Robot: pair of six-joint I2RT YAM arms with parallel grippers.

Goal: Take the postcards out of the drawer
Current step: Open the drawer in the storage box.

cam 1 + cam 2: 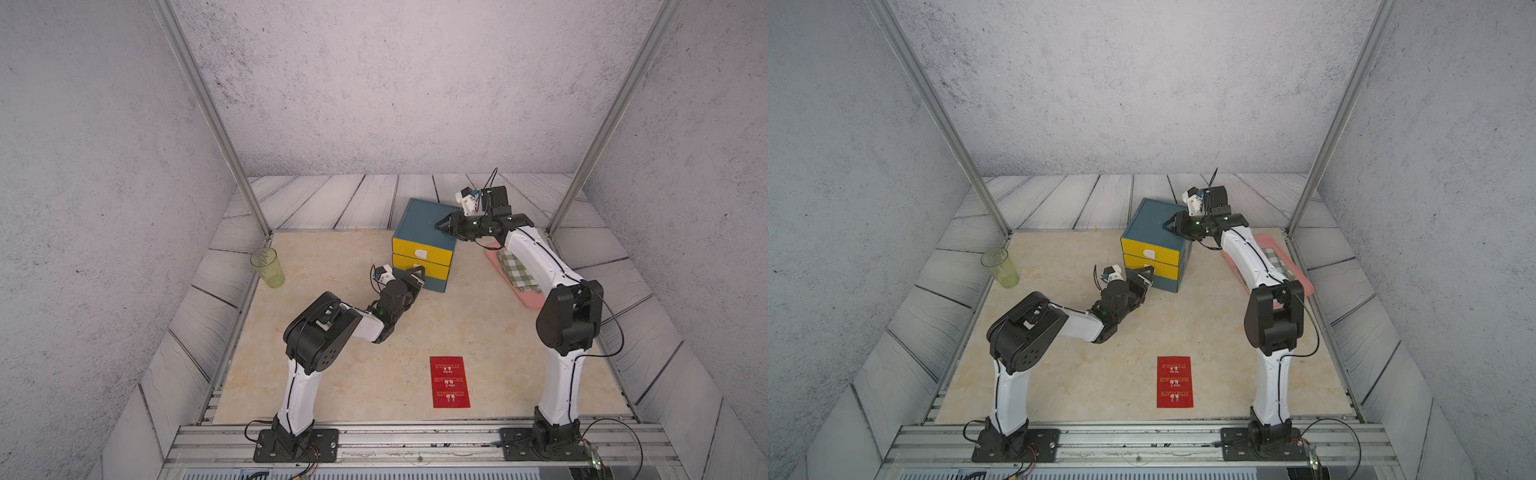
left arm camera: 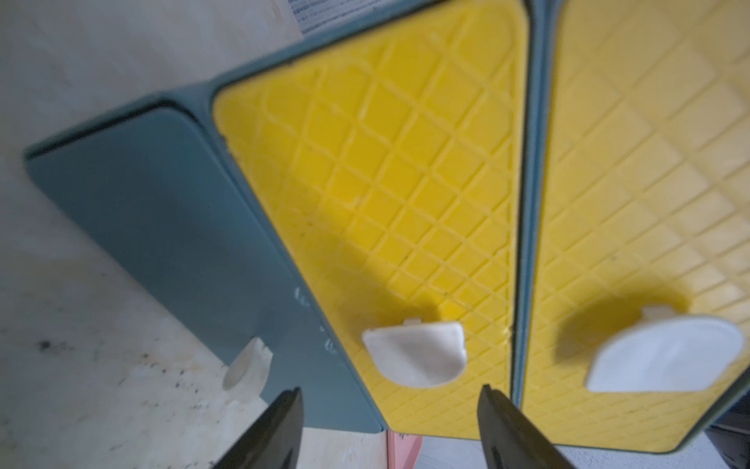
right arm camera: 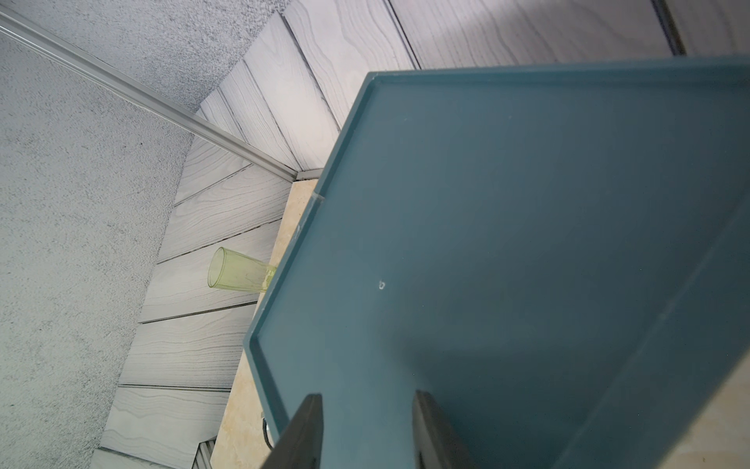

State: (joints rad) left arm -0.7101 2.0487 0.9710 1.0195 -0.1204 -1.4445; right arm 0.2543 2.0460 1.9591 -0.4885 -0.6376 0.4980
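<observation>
A teal cabinet [image 1: 417, 218] [image 1: 1148, 220] holds two yellow drawers above a teal one, all pushed in. My left gripper [image 1: 417, 275] [image 1: 1143, 275] [image 2: 391, 390] is open just in front of the lower yellow drawer [image 2: 385, 195], its fingers on either side of the drawer's white handle [image 2: 414, 355] without touching it. My right gripper [image 1: 442, 225] [image 1: 1169, 225] [image 3: 367, 396] sits over the cabinet top [image 3: 507, 243], jaws apart and holding nothing. One red postcard [image 1: 450, 381] [image 1: 1175, 381] lies flat near the table's front. The insides of the drawers are hidden.
A green plastic cup [image 1: 267, 268] [image 3: 239, 276] stands at the table's left edge. A pink tray [image 1: 530, 301] with a green-checked cloth [image 1: 517, 270] lies right of the cabinet, under my right arm. Metal posts rise at the table's back corners.
</observation>
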